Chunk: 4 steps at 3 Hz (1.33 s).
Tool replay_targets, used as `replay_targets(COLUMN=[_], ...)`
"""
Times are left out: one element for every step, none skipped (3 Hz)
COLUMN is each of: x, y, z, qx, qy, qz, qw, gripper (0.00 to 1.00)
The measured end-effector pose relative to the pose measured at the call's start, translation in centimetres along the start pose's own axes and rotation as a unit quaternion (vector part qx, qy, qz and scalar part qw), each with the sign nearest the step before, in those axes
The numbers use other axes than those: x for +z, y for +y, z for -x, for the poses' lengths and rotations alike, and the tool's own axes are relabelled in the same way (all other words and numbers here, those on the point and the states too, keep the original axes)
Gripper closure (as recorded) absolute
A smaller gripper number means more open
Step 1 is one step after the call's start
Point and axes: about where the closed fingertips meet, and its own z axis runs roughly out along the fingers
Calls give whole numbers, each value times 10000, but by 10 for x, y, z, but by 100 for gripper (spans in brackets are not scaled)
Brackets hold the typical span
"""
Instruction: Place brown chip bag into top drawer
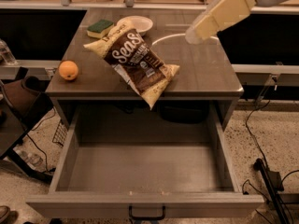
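Observation:
The brown chip bag lies slantwise on the grey table top. Its lower cream corner hangs over the front edge, above the drawer. The top drawer is pulled wide open below it, and nothing lies on its flat bottom. Its small dark handle shows at the front panel. My arm reaches in from the upper right as a cream-coloured link. My gripper is at its lower end, above the back right part of the table top, to the right of the bag and apart from it.
An orange sits at the table's left edge. A green-yellow sponge and a white bowl stand at the back, behind the bag. Cables and a dark stand lie on the floor to the right.

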Motion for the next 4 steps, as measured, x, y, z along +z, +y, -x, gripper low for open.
replay_targets(x=[12, 73, 120, 180], y=[1, -1, -5, -3], z=[-1, -11, -25, -40], qx=[84, 276, 497, 646], qy=[99, 250, 251, 267], qz=[-108, 3, 234, 468], qw=[9999, 9993, 9982, 9965], gripper=[0, 0, 0, 0])
